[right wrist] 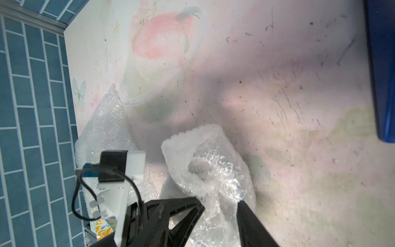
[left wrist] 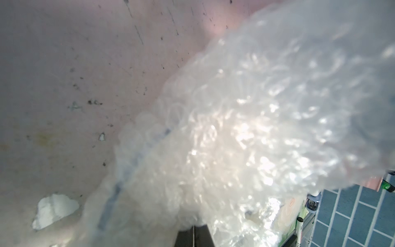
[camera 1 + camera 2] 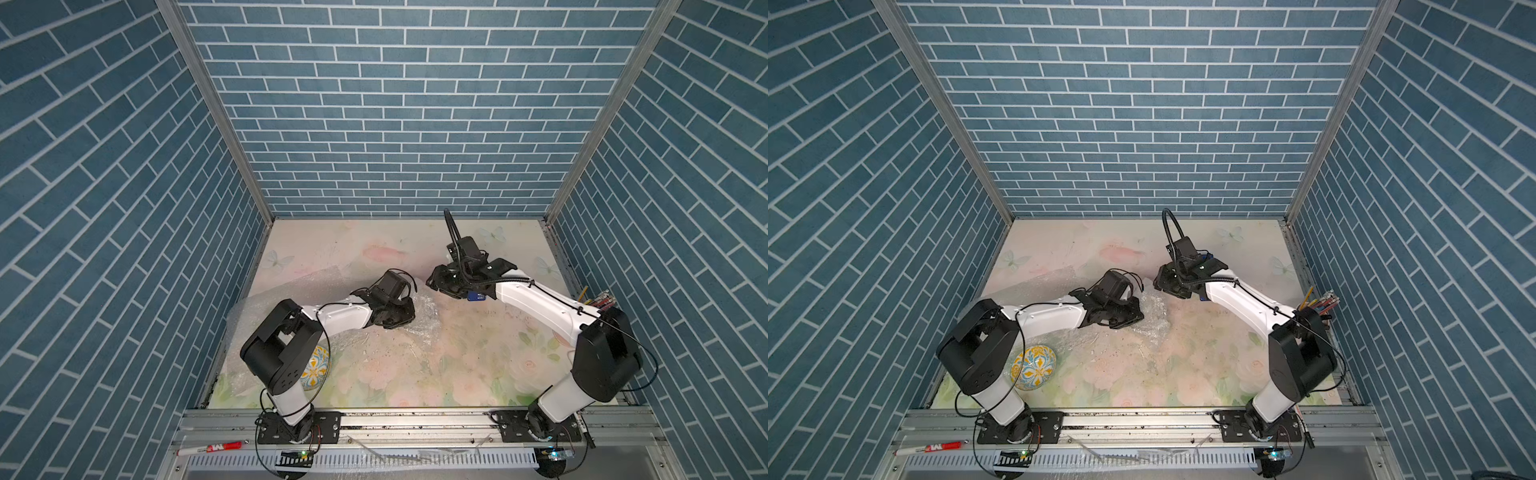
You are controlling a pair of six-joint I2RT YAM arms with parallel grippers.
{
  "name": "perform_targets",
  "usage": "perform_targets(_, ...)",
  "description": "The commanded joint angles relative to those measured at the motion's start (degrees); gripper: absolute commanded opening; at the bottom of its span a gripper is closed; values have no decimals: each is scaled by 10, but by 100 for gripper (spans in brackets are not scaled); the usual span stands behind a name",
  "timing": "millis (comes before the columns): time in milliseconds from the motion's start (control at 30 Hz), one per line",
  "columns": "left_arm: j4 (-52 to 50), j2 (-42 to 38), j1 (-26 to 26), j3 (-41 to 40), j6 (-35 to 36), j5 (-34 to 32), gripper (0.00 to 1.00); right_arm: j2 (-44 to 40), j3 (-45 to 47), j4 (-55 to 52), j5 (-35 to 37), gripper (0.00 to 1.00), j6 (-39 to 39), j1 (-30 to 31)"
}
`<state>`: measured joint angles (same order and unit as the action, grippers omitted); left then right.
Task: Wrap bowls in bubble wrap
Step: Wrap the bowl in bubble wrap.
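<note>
Bubble wrap — bunched in left gripper's shut jaws.

The yellow-and-blue floral bowl is small and round, its patterned surface facing up; whether mouth or base is uppermost cannot be told. A flat bubble wrap sheet, translucent and finely bubbled, spreads on the bowl's far side; whether it reaches under the bowl is hidden. The crumpled bundle of shiny, whitish bubble wrap lies well apart from the bowl, farther back and to its right; faint bluish streaks show through its folds.
</note>
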<state>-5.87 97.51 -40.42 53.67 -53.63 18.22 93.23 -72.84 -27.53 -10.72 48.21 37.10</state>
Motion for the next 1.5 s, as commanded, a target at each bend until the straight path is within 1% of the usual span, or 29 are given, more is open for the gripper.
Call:
perform_targets(0,-29,15,0,6,13,-6,8,54,-52,-40,-22,53,-69,-4)
perform_targets(200,-25,16,0,9,15,-1,8,138,-150,-59,-52,55,-91,-9)
perform_targets(300,-19,17,0,7,13,0,8,159,-170,-65,-60,55,-90,-8)
perform_targets(400,-14,20,1,6,9,2,8,163,-167,-75,-49,54,-90,-8)
perform_targets(567,-9,22,1,6,7,3,8,154,-136,-65,-52,39,-83,-6)
perform_targets(633,-8,22,2,6,7,2,8,146,-119,-50,-58,27,-78,-2)
perform_targets(733,-6,23,5,5,6,3,8,136,-98,-35,-62,6,-67,4)
perform_targets(767,-5,23,5,4,5,3,8,133,-92,-31,-62,2,-64,7)
perform_targets(800,-5,24,6,4,5,3,8,129,-84,-26,-62,0,-60,10)
perform_targets(1100,24,28,9,-10,-11,10,8,85,8,27,-50,0,-11,50)
perform_targets(1300,39,22,12,-16,-16,12,8,101,63,60,-41,0,22,56)
perform_targets(1467,45,13,15,-18,-23,16,12,129,64,58,-34,0,24,54)
